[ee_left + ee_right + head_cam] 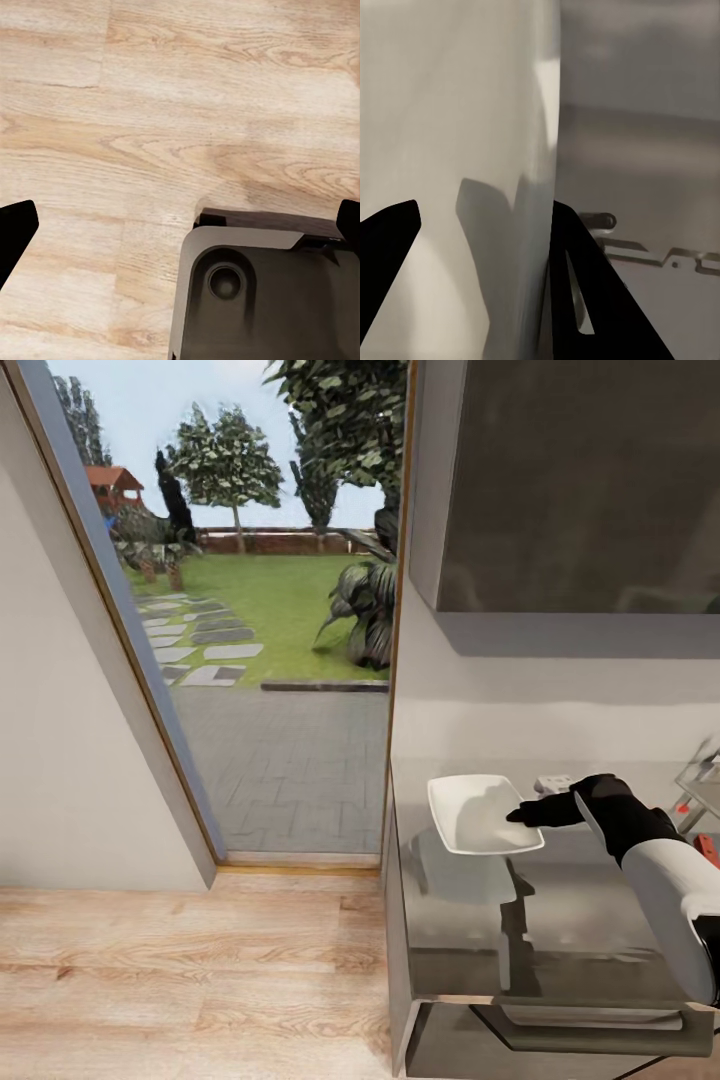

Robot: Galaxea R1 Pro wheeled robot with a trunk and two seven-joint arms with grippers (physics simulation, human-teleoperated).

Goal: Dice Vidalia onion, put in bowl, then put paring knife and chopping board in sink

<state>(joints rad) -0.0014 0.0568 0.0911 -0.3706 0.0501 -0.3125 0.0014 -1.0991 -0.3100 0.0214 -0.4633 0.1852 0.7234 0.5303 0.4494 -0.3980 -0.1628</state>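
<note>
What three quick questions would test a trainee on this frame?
1. True or false: the bowl lies on the wooden floor.
2. Which end effector reaches the bowl's rim? A: left. B: right.
3. Fill in: the left end effector, fingers wide apart, points down at the wooden ____.
Key: 1 false, it is at the countertop. 2 B, the right end effector. 3 floor.

Head cam high, facing forward-down over countertop [560,920] end and doorway. Left wrist cam aimed straight down at wood floor [150,112]. Right wrist cam very close on bowl [480,815] rim [472,150]; overlap with head view.
</note>
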